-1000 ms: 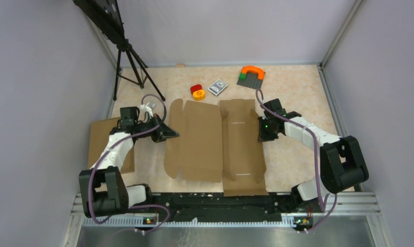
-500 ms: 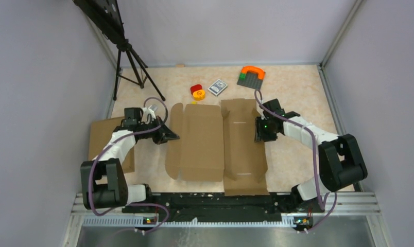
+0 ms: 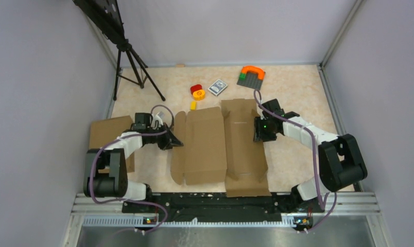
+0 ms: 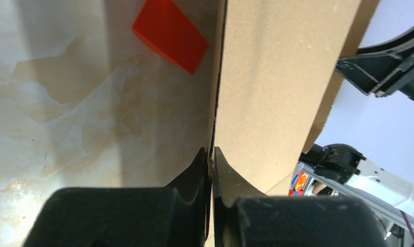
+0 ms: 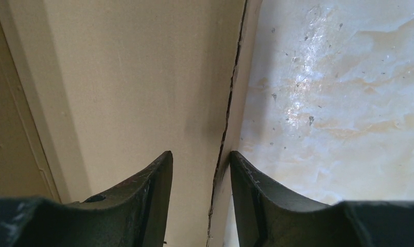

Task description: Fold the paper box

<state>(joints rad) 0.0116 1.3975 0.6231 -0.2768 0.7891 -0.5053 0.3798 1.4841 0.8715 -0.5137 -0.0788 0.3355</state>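
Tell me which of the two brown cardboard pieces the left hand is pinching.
The flat die-cut sheet in the middle: the left hand grips its left edge. The brown box at far left lies apart.

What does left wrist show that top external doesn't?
Left wrist only: close up, the left pincer has its tips shut on the thin edge of a raised flap of the paper box.
Top external only: the whole die-cut sheet's layout, the other brown box at the left, the tripod, the card deck and the brick plate.
Both: that flap, the left pincer on it, and part of the right arm.
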